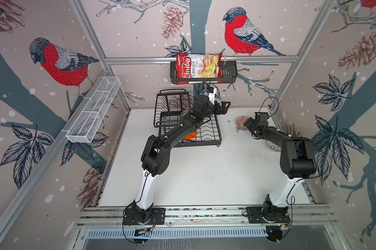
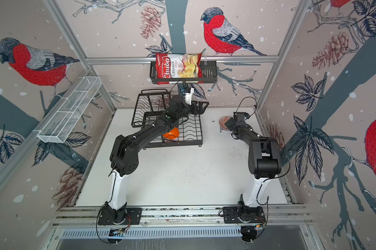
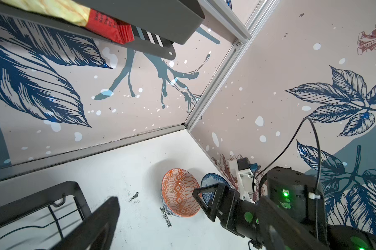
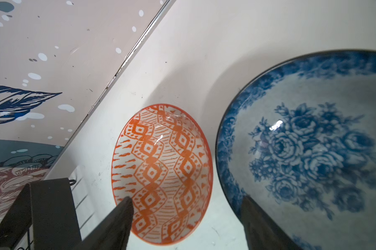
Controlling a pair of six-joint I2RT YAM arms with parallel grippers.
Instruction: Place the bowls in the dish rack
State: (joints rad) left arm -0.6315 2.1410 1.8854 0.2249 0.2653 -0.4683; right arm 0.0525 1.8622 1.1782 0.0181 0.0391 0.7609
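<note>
1. Both top views, counted: two arms, two pincers, and one dish rack (image 1: 171,101) at 12 o'clock on the tabletop (image 1: 204,173). One black basket (image 1: 229,72) on the back wall holds one chips bag (image 1: 196,66). One white mesh shelf (image 1: 93,110) hangs at 10 o'clock.
2. Bowls seen from above: one plain orange bowl (image 2: 171,133) lies in the rack's lower tray. One salmon-orange patterned bowl (image 1: 240,121) is at 2 o'clock on the tabletop. In a top view, one white lattice bowl (image 1: 272,146) sits at 3 o'clock.
3. The left pincer (image 1: 222,107) hangs at the rack's 1 o'clock corner, released and spread wide, holding nothing. The right pincer (image 1: 247,125) is over the salmon-orange patterned bowl.
4. Hidden from above: the left arm covers much of the rack and part of the plain orange bowl. The right arm covers most of the white lattice bowl.
5. Left wrist view: two bowls stand just beside each other near the wall corner, the salmon-orange one tilted. The blue-white floral bowl (image 3: 213,180) is half hidden behind the right pincer. A blue sliver under the salmon-orange bowl is too small to name. One rack corner and one blurred finger of the left pincer are cut off.
6. Right wrist view: the same two bowls, the floral one cut off at the edge. The two fingers (image 4: 119,220) stand apart and clasp nothing, one over each bowl. I cannot tell whether they touch the bowls.
</note>
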